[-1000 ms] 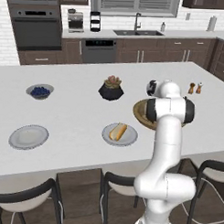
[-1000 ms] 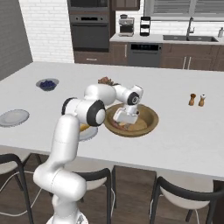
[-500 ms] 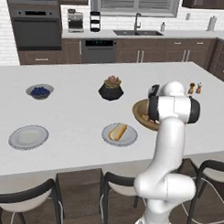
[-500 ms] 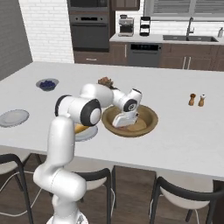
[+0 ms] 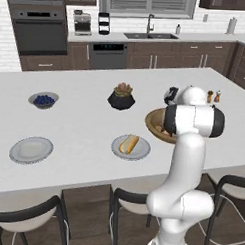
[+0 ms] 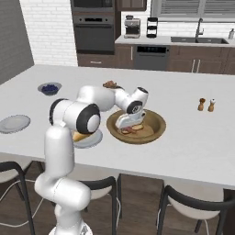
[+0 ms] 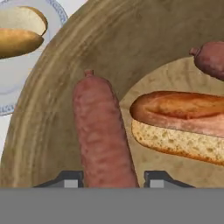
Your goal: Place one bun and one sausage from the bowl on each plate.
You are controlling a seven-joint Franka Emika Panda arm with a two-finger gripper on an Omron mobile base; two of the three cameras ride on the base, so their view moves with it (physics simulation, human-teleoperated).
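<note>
Reaching down into the brown wooden bowl (image 7: 52, 122), my gripper (image 7: 113, 178) has a finger on each side of a long red sausage (image 7: 101, 135), but I cannot tell if they are squeezing it yet. A bun (image 7: 179, 124) lies just beside that sausage in the bowl, with another sausage (image 7: 210, 59) past it. Farther off, the near plate (image 5: 130, 146) has a bun on it, and the other plate (image 5: 31, 150) sits well apart, with nothing on it.
</note>
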